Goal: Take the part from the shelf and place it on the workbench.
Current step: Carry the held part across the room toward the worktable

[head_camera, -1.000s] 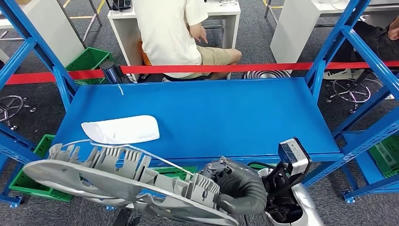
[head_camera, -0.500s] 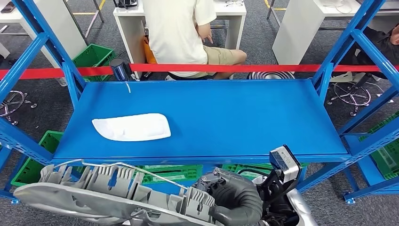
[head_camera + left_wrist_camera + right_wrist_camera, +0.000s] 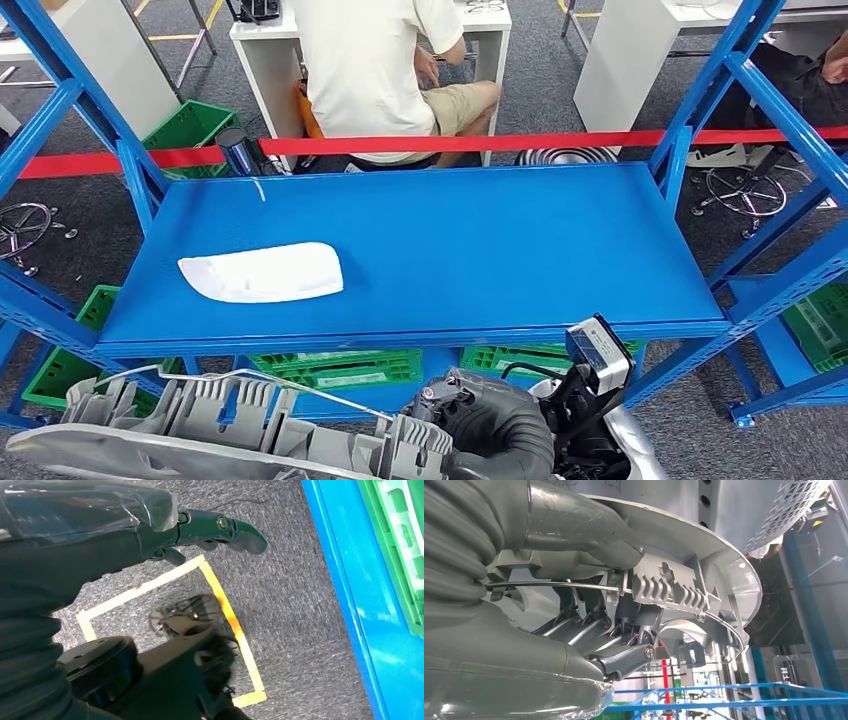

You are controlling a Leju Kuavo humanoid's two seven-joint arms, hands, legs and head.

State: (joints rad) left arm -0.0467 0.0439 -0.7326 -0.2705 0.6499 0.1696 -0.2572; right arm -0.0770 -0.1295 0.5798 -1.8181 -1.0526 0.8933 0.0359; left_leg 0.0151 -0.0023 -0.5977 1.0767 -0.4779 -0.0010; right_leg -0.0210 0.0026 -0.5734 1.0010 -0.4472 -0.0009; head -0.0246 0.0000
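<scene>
My right hand [image 3: 490, 432] grips a long grey cast part [image 3: 230, 430] with rows of fins and a thin wire. The part lies across the bottom of the head view, below and in front of the blue shelf [image 3: 480, 250]. In the right wrist view the grey thumb and dark fingers [image 3: 614, 650] clamp the part's finned rim [image 3: 694, 580]. A white curved part [image 3: 262, 272] lies on the shelf's left side. My left hand [image 3: 210, 527] hangs over grey carpet with its fingers apart and nothing in them.
Blue uprights [image 3: 70, 110] frame the shelf on both sides. Red tape [image 3: 450, 145] runs behind it, and a person in a pale shirt [image 3: 370, 70] sits at a white desk beyond. Green crates [image 3: 340, 368] stand under the shelf. Yellow floor tape [image 3: 235, 625] marks a square.
The grey part and my right hand have sunk lower in the picture, drawing back off the shelf's front edge. The view swayed slightly. The white part has stayed put.
</scene>
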